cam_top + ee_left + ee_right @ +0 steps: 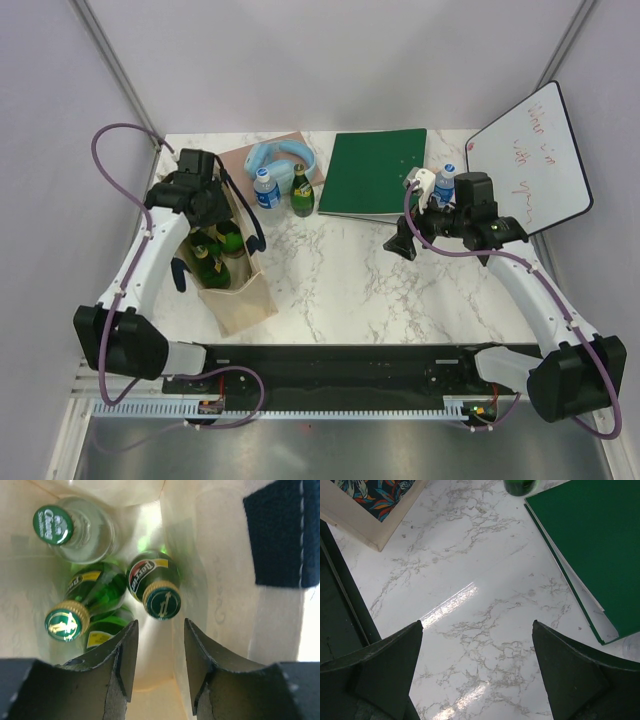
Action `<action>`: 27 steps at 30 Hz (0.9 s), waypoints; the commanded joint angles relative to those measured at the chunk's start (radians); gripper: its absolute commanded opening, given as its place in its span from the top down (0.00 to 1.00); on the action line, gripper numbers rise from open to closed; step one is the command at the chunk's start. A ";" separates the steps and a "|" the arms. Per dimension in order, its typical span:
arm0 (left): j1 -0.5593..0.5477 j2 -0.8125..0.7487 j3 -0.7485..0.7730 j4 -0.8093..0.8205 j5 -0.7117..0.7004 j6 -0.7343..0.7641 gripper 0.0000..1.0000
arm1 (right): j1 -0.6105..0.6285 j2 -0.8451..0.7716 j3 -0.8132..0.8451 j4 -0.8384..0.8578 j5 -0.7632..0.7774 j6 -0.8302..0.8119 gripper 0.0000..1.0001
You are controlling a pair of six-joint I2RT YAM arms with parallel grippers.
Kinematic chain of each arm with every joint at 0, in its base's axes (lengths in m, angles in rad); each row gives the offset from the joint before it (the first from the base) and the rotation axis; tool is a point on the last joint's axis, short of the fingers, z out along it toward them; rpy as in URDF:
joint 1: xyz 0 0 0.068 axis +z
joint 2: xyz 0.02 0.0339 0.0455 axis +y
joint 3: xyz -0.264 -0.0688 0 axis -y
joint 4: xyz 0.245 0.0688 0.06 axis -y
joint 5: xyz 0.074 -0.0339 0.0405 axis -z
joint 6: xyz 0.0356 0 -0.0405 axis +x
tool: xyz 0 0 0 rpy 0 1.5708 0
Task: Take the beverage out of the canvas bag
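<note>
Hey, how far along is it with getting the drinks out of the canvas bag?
Nothing clearly done: a water bottle and a green bottle stand beside the canvas bag, origin unknown. In hand: the left gripper, open, hangs in the bag's mouth over a Perrier bottle, gripping nothing. Left: that one, two more green bottles and a clear bottle are inside. The right gripper is open, empty.

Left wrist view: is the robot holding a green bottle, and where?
Nothing is held. The left gripper hangs open above the green bottles in the canvas bag, gripping none; the right gripper is open too.
</note>
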 commanded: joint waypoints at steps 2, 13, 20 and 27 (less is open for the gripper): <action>0.004 0.041 0.067 0.033 -0.018 0.079 0.52 | -0.004 -0.022 -0.005 0.030 -0.003 -0.001 0.02; 0.005 0.117 0.088 0.038 -0.044 0.104 0.54 | -0.004 -0.015 -0.003 0.032 0.001 -0.001 0.02; 0.005 0.130 0.096 0.044 -0.061 0.113 0.56 | -0.007 -0.015 -0.003 0.034 -0.001 0.002 0.02; 0.005 0.139 0.096 0.053 -0.060 0.128 0.58 | -0.007 -0.015 -0.003 0.032 -0.004 0.000 0.02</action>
